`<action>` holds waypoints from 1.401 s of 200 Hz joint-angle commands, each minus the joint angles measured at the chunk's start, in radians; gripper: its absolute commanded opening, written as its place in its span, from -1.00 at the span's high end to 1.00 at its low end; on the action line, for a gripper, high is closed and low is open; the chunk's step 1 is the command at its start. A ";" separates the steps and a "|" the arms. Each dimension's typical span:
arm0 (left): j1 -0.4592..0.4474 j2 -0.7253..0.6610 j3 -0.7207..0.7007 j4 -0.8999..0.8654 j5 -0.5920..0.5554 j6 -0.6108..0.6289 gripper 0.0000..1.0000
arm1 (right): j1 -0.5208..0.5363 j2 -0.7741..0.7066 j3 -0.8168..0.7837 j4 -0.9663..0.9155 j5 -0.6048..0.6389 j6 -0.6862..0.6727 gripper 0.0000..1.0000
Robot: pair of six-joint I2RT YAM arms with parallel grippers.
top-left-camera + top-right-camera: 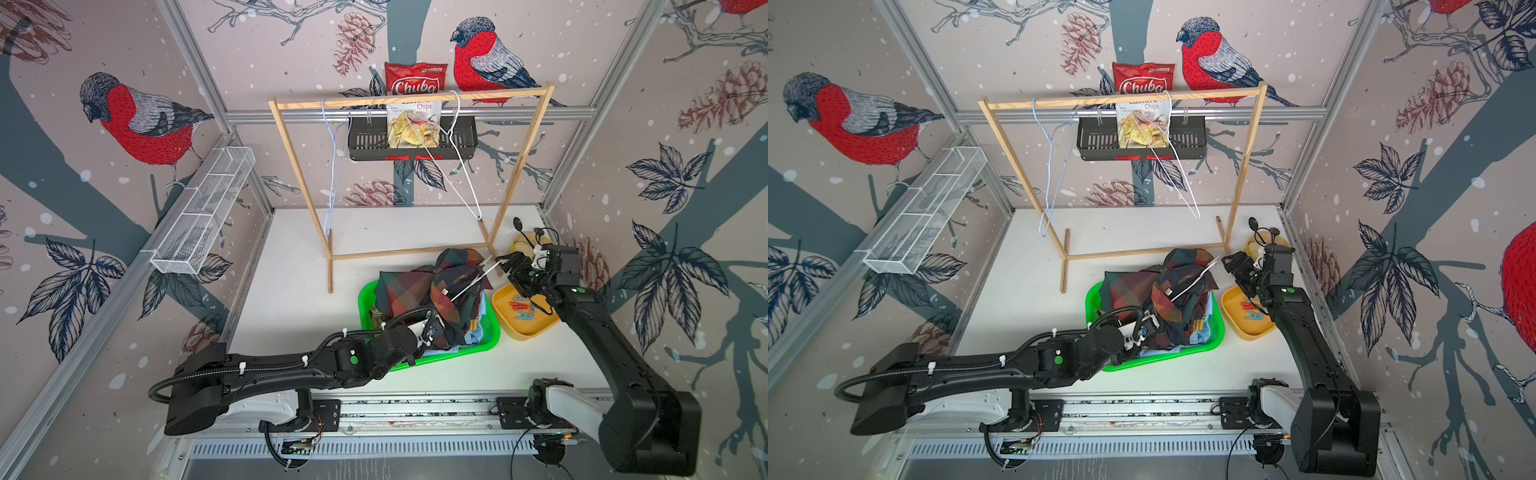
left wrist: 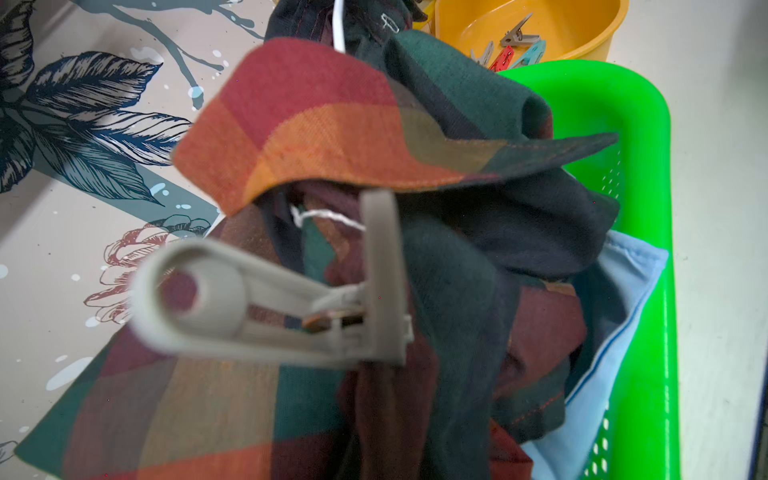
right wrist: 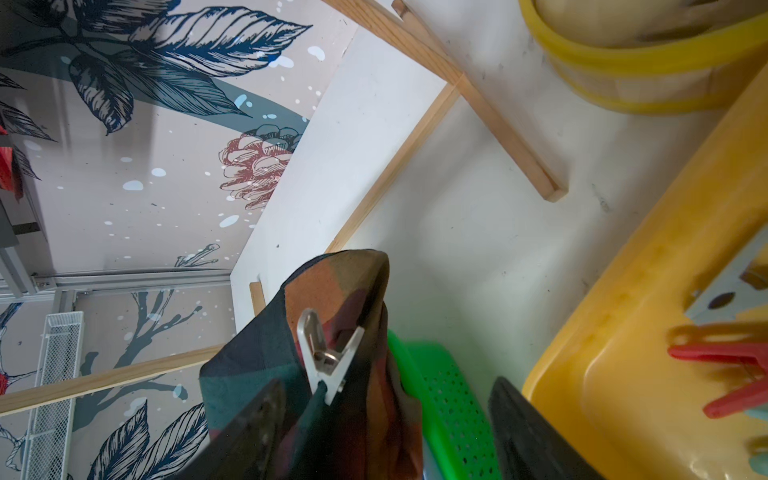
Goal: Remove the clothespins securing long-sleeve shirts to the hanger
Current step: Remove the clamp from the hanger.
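A dark maroon-orange-green checked shirt is heaped on a white wire hanger in the green basket, with a light blue shirt under it. My right gripper stands open at the shirt's far right corner. A whitish-grey clothespin is clipped to the cloth just ahead of its fingers, nearer one finger. Another grey clothespin sits on the shirt close to the left wrist camera. My left arm reaches into the heap, its fingers hidden by cloth. Loose clothespins lie in the yellow tray.
The wooden rack stands at the back with a blue hanger and a white hanger on it. A black basket with a chips bag hangs behind. A yellow-rimmed bowl sits past the tray, a mesh shelf on the left wall.
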 commanded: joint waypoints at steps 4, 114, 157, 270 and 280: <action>-0.027 0.042 0.002 0.023 -0.022 0.076 1.00 | 0.000 0.051 0.012 0.080 -0.051 0.002 -0.51; -0.096 0.132 -0.025 0.072 -0.098 0.081 1.00 | 0.044 0.170 0.008 0.184 -0.041 0.079 -0.24; -0.111 0.154 -0.022 0.066 -0.112 0.072 1.00 | 0.055 0.177 -0.014 0.245 -0.032 0.152 -0.02; -0.122 0.164 -0.018 0.056 -0.108 0.057 1.00 | 0.102 0.176 0.006 0.216 0.043 0.172 0.62; -0.122 0.164 -0.019 0.053 -0.113 0.055 1.00 | 0.105 0.175 0.008 0.210 0.048 0.169 0.68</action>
